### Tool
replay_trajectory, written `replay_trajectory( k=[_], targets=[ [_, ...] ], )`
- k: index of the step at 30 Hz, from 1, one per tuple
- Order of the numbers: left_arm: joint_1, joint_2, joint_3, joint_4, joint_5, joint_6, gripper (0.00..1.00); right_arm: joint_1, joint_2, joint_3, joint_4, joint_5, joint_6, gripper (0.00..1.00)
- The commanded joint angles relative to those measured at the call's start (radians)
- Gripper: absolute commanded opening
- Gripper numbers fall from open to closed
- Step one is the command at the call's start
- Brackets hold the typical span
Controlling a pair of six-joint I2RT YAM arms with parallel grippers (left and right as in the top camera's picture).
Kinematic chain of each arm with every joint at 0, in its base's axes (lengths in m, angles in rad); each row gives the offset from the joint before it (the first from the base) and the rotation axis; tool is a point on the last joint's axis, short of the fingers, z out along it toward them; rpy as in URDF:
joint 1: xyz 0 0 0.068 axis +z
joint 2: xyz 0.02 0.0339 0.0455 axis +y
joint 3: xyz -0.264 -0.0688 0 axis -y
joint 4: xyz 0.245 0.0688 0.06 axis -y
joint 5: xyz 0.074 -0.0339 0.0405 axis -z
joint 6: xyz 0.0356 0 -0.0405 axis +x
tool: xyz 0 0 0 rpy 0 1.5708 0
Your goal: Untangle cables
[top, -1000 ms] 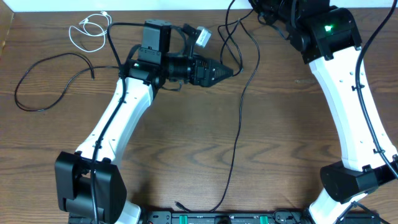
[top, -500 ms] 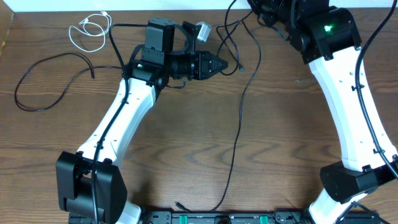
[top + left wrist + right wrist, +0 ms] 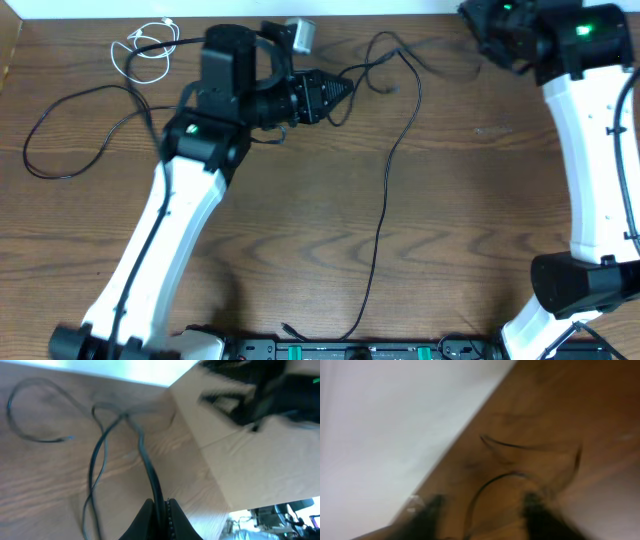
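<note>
Cables: the long black cable (image 3: 385,200) runs from a plug end at the table's (image 3: 480,200) near edge up to a cluster of crossed loops (image 3: 385,60) at top centre. The second black cord (image 3: 60,140) lies as an open loop at far left. The white cord (image 3: 140,48) is coiled at the top-left corner, apart from the black ones.

Left gripper (image 3: 340,88): clamped on the long black cable just beside the crossed loops; the wrist view shows the cord pinched between closed fingers.

Right gripper (image 3: 482,510): fingers apart, nothing visibly held, view blurred.

Progress (judgement): the white cord and the second black cord look separated; the top-centre crossing is not yet undone.

In the way: the left arm (image 3: 170,230) lies just beside the second black cord's free end
</note>
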Motion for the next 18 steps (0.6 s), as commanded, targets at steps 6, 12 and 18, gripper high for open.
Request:
replay_trajectory(
  k=[6,12,18],
  targets=[
    [0.003,-0.122,0.097,0.113,-0.024,-0.175,0.07,-0.062,0.005,0.001,-0.083,0.024,-0.344,0.99],
    [0.003,-0.149,0.219,0.229,-0.025,-0.28,0.07,-0.061,0.005,0.001,-0.136,0.024,-0.436,0.99],
    [0.004,-0.16,0.337,0.192,-0.026,-0.283,0.07,-0.061,0.005,0.001,-0.144,0.024,-0.436,0.99]
  ],
)
